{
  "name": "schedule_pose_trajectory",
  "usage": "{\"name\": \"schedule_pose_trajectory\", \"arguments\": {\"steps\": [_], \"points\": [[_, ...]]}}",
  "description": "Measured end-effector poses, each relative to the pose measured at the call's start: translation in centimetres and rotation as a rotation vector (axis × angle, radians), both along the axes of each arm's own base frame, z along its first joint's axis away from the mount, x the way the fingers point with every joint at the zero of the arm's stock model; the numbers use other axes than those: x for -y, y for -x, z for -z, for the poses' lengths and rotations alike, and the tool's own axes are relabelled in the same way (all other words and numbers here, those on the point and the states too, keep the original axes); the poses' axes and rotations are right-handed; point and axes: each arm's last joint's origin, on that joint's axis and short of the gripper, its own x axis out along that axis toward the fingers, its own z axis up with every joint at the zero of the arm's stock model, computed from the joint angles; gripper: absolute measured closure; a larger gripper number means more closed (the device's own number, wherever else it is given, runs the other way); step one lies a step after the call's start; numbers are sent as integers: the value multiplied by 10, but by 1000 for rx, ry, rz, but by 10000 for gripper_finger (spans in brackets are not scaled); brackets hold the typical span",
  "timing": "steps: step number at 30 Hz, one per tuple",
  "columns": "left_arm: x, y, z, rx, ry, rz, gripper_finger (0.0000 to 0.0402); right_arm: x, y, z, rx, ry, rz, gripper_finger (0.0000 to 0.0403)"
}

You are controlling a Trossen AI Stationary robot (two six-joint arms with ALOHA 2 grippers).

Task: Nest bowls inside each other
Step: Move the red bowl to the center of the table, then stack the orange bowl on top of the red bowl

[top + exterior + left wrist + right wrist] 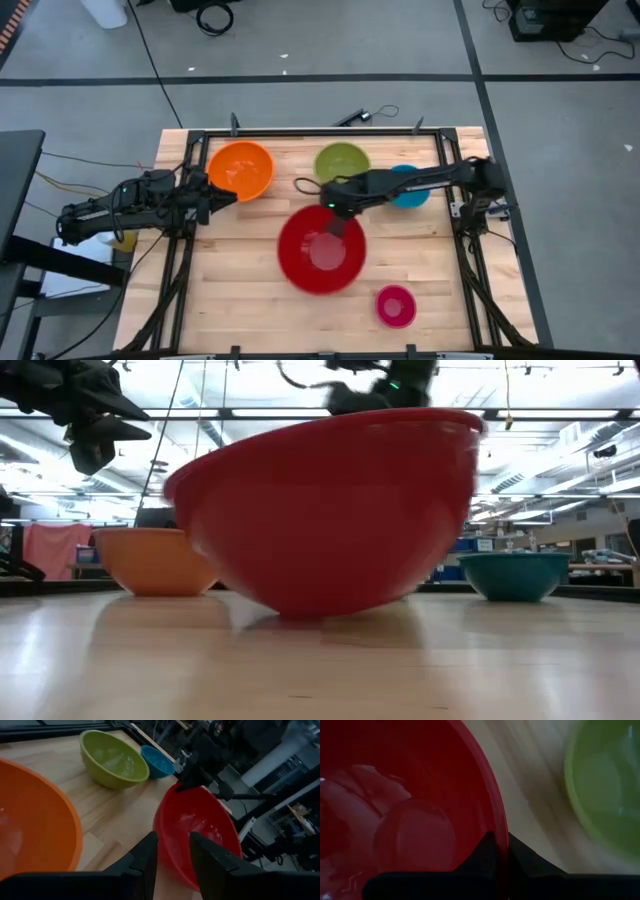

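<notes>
The red bowl (pixel 322 250) is at the table's middle, tilted in the low view (pixel 330 510), with my right gripper (pixel 502 855) shut on its far rim. The orange bowl (pixel 241 168) stands at the far left. My left gripper (pixel 215 195) hovers open beside the orange bowl, holding nothing. The lime green bowl (pixel 342 163) stands at the far middle. Beside it is the blue bowl (pixel 410 190), partly under my right arm. The small pink bowl (pixel 395 305) sits near the front right. My right gripper pinches the red bowl's rim (pixel 501 827) on its far side, one finger inside the bowl and one outside. The fingers come from above, slanting down. The bowl is tilted, held side up, with its underside (pixel 320 610) low at the tabletop.
A dark metal frame (pixel 300 132) runs along the table's far edge and sides. Bare wood (pixel 230 290) lies free at the front left. Cables and equipment sit on the floor beyond the table.
</notes>
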Motion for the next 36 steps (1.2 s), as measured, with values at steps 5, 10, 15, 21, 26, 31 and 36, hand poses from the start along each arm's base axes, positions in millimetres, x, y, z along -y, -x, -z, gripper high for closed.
{"name": "schedule_pose_trajectory", "arguments": {"steps": [5,10,15,21,26,31,36], "points": [[-1,0,-1,9,3,-29,285,1,43,19,73,-43,125,382],[-2,-1,-1,12,4,-56,285,1,77,28,130,-14,245,379],[-3,-8,0,-15,6,-67,285,1,92,36,176,-37,313,377],[-5,-23,3,-70,34,-72,285,-9,98,33,197,-11,310,357],[-7,-35,10,-140,91,-98,285,-13,105,18,265,19,325,313],[-8,-42,14,-175,111,-105,285,-11,113,2,344,7,344,282],[-10,-48,5,-76,103,-124,285,3,100,-11,531,-20,377,275]]}}
